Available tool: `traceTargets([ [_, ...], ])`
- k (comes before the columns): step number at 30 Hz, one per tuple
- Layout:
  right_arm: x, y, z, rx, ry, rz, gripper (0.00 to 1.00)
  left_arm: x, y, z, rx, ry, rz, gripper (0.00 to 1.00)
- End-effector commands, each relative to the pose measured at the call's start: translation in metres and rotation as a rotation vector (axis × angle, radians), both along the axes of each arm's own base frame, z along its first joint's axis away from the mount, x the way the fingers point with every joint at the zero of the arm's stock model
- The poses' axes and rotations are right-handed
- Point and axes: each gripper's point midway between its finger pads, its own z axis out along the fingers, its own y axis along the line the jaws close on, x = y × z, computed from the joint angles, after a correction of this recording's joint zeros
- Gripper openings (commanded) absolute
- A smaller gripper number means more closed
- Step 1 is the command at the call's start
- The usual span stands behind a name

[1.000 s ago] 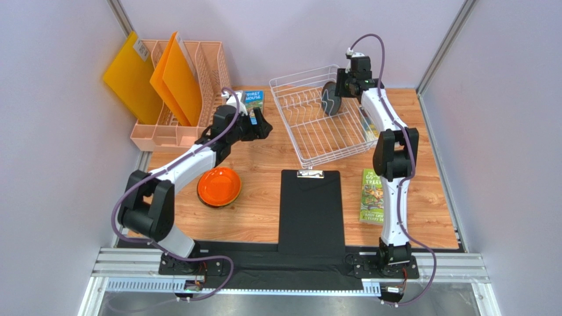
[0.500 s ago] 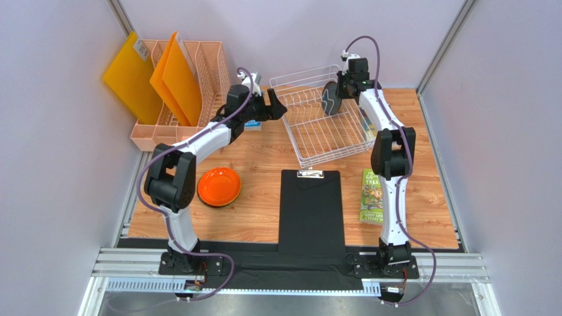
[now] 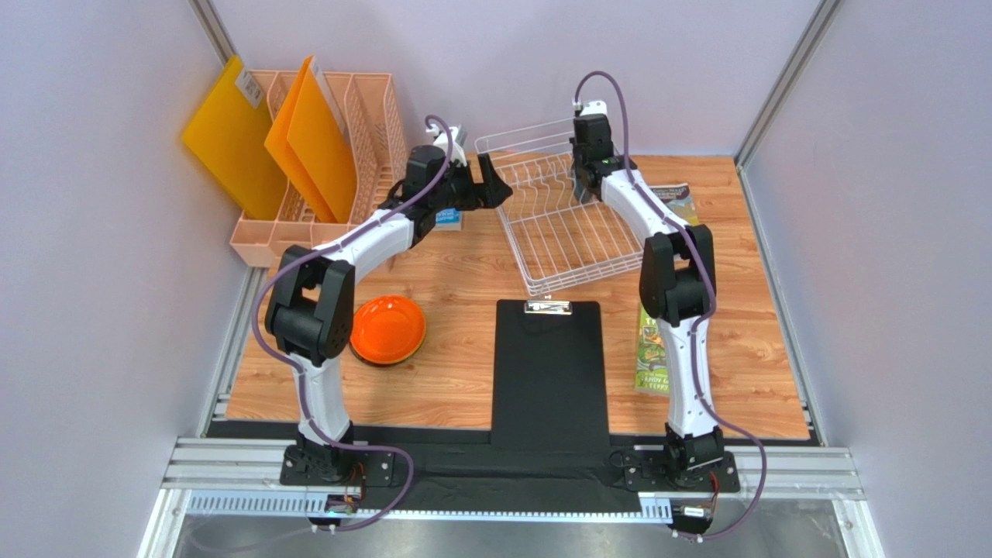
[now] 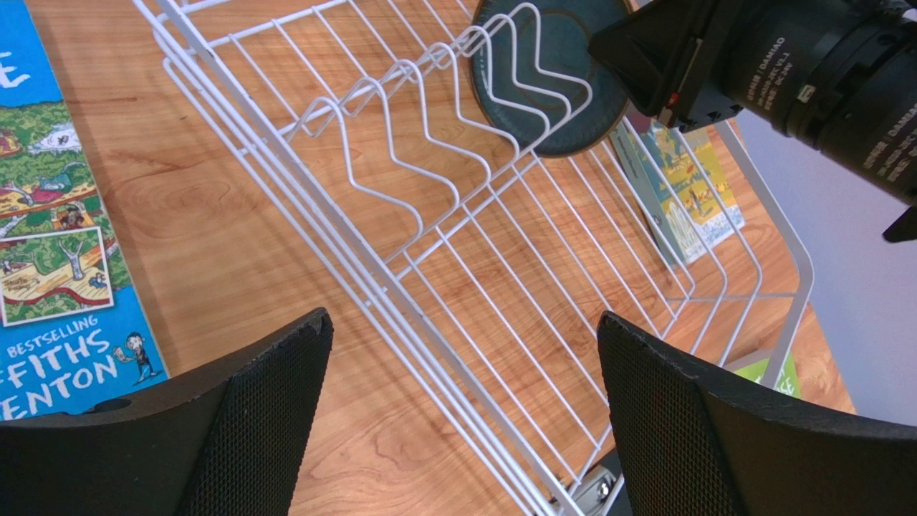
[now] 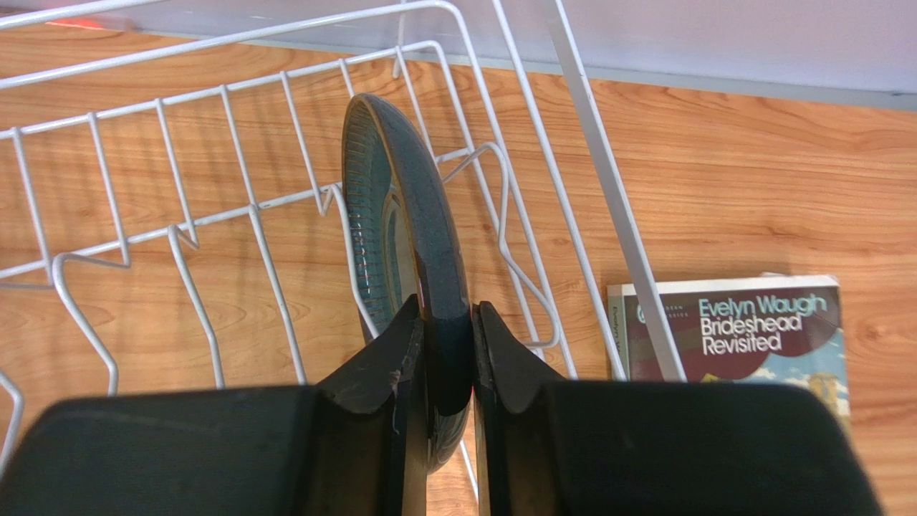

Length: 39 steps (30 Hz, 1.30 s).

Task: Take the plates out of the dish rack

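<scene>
Hiding most of the grey-teal plate (image 5: 400, 204) from the overhead view, the right arm reaches across the far end of the dish rack (image 3: 571, 244), so only the wrist views show that plate properly. It stands on edge among the upright prongs at the far end of the rack. Its lower rim disappears between the two black fingers of the right pincer (image 5: 441, 323), which is closed narrowly on it. The plate is round and shallow, with a dark speckled glaze and fine rings around its border. The left pincer (image 4: 461, 333) hangs spread wide over the rack's left edge, holding nothing. Its fingers have a fine mesh-like texture and are cut off at the bottom of their own view. The rack is a rectangular basket of thin white wire with zigzag prongs, and it sits on the wood-grain bench (image 3: 460, 273). An orange plate (image 3: 387, 329), glossy and round, lies flat on the bench near the left arm, well apart from the rack. A blue paperback (image 4: 54, 215) is cut off at the left wrist view's edge. Another paperback (image 5: 743, 333), titled Brideshead Revisited, lies just beside the rack, partly behind its wires. A black clipboard (image 3: 550, 372) lies flat in front of the rack.
</scene>
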Motion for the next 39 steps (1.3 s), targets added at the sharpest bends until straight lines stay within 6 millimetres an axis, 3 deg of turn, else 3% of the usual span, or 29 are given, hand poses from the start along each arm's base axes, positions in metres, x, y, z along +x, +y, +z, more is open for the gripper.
traceTargets([
  [1,0.001,-0.01,0.065,-0.053,-0.18,-0.113,0.0,0.004,-0.007,0.021,-0.028,-0.052,-0.028,0.98],
  [9,-0.012,-0.017,0.103,-0.056,-0.276,-0.168,0.0,-0.001,-0.005,0.031,-0.039,-0.066,-0.027,0.99],
  [20,-0.028,-0.025,0.132,-0.045,-0.333,-0.193,0.0,-0.007,-0.004,0.033,-0.055,-0.063,-0.028,0.99],
  [23,-0.037,-0.031,0.146,-0.048,-0.345,-0.201,0.0,-0.012,-0.002,0.033,-0.059,-0.059,-0.028,0.99],
  [24,-0.043,-0.032,0.159,-0.036,-0.365,-0.207,0.0,-0.014,-0.002,0.038,-0.067,-0.066,-0.028,0.99],
  [26,-0.052,-0.035,0.16,-0.028,-0.357,-0.208,0.0,-0.018,-0.001,0.037,-0.076,-0.062,-0.029,0.99],
  [27,-0.061,-0.037,0.177,-0.006,-0.384,-0.21,0.0,-0.02,-0.001,0.041,-0.087,-0.066,-0.028,0.99],
  [28,-0.066,-0.036,0.17,0.009,-0.373,-0.208,0.0,-0.021,-0.001,0.04,-0.091,-0.063,-0.03,0.99],
  [29,-0.074,-0.037,0.183,0.028,-0.392,-0.202,0.0,-0.023,-0.002,0.042,-0.097,-0.064,-0.038,0.99],
  [34,-0.1,-0.029,0.185,0.119,-0.375,-0.158,0.0,-0.028,-0.006,0.047,-0.147,-0.061,-0.051,0.99],
  [39,-0.128,-0.01,0.17,0.25,-0.315,-0.059,0.0,-0.037,-0.016,0.049,-0.19,-0.051,-0.093,0.99],
])
